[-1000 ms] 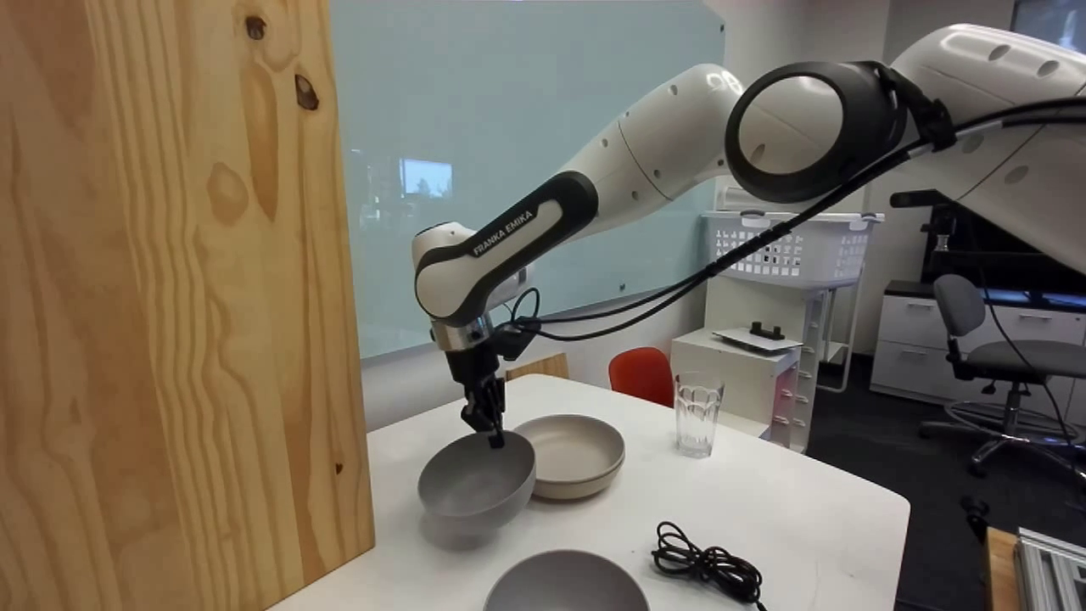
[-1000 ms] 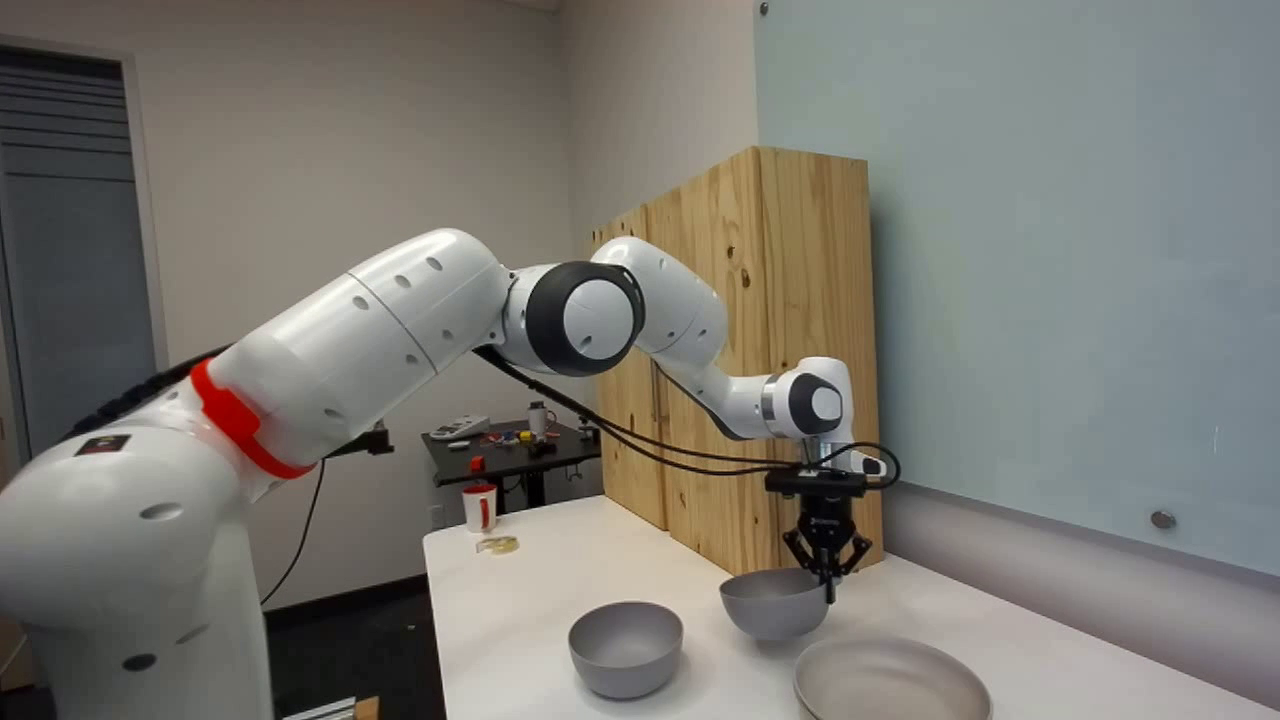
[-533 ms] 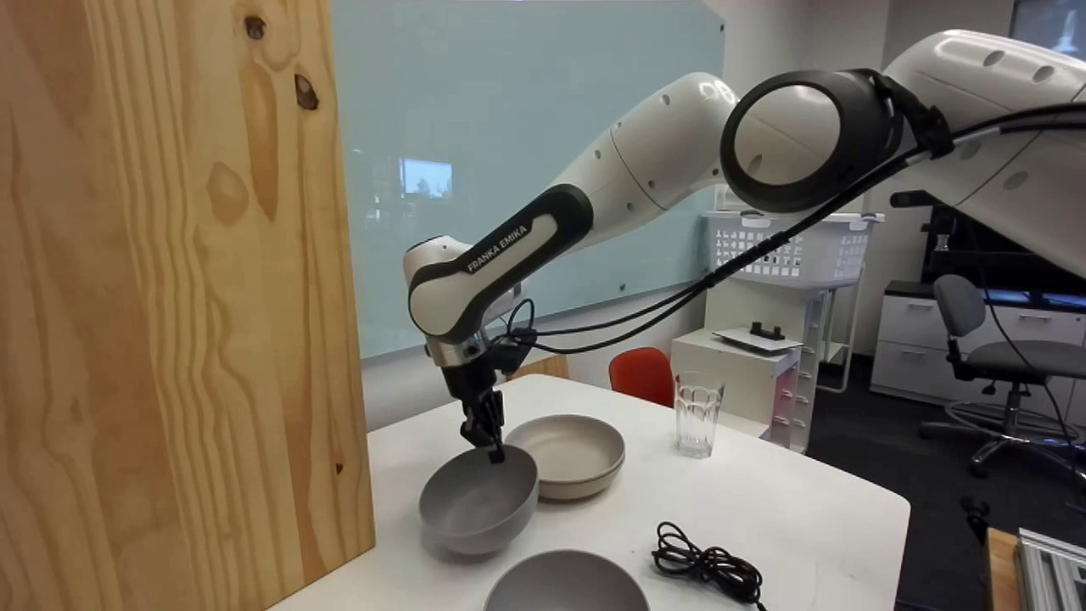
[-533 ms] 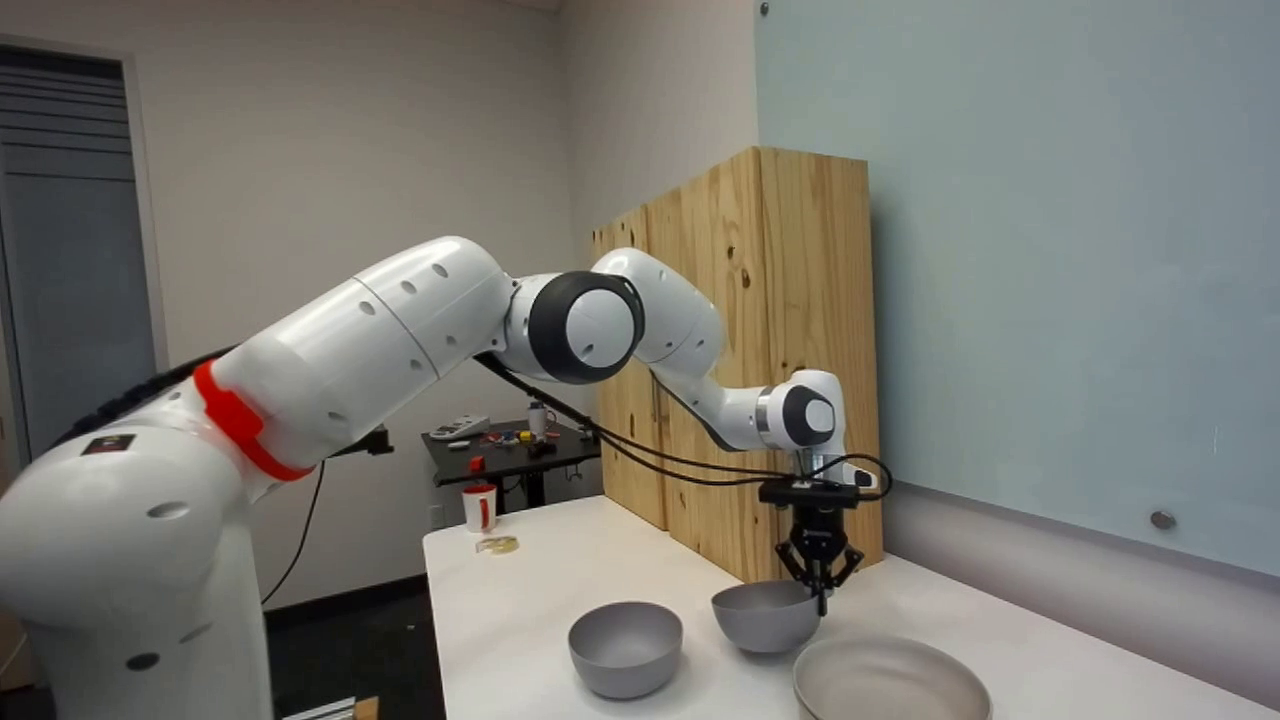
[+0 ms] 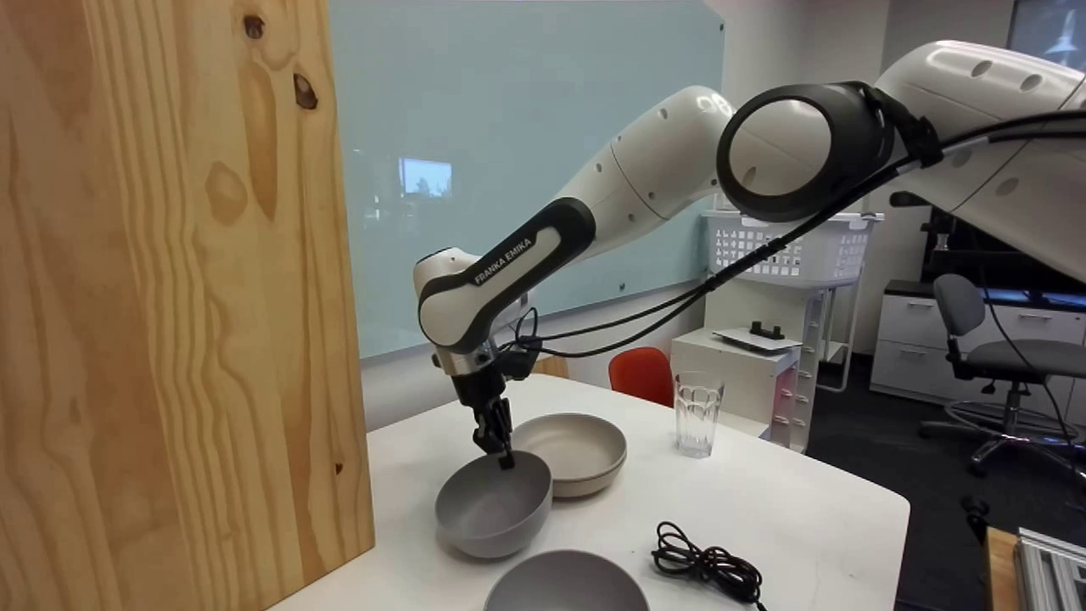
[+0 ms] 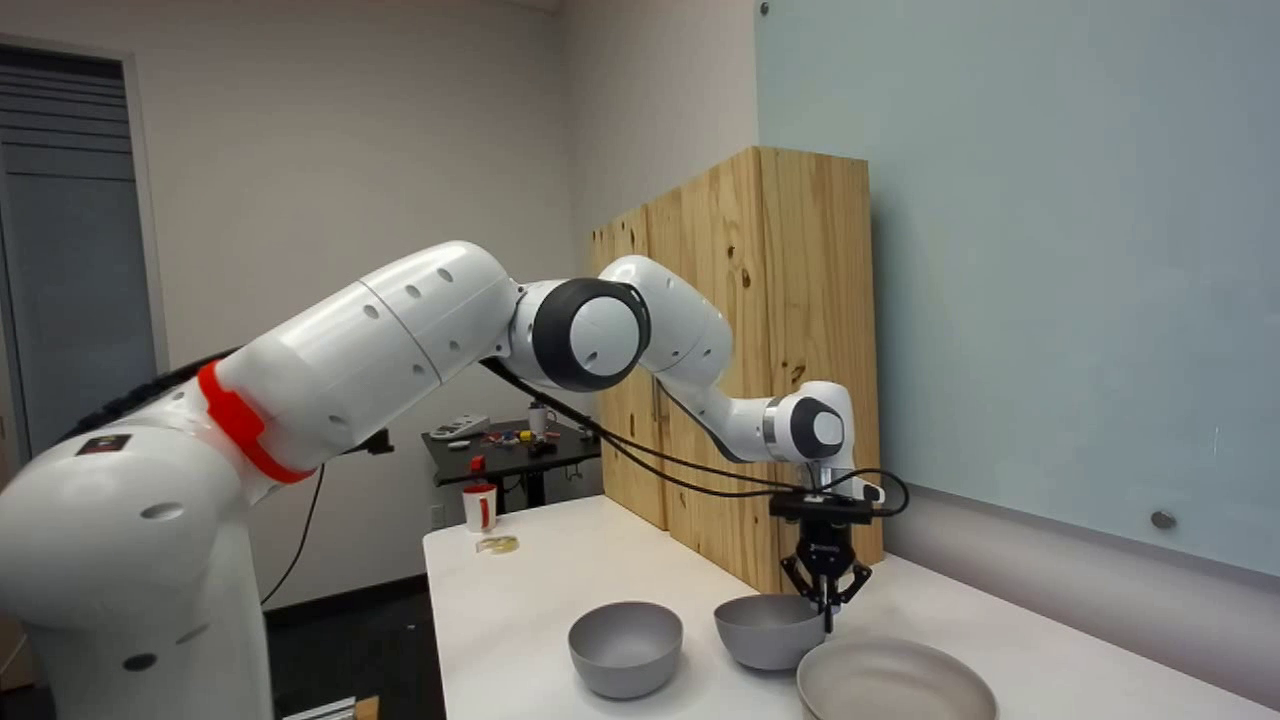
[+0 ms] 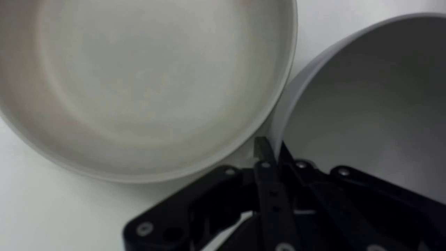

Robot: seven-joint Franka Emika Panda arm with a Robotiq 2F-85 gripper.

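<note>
Wrist view: jaws grip a gray bowl [image 7: 369, 94] by the rim; it is just beside the beige dish [image 7: 146, 73]; both exterior views: second gray bowl [image 6: 625, 655] stands nearby on the white counter [image 6: 560, 570]

The beige dish [image 7: 146, 76] crowds the tool [image 7: 275, 148]; room separates glass [image 5: 698, 416] from coiled cable [image 5: 721, 564].

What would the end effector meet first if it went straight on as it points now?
Likely the white table: the end effector points down, pinching the rim of a gray bowl, whose base would probably land first. Any gap beneath is hard to judge.
</note>
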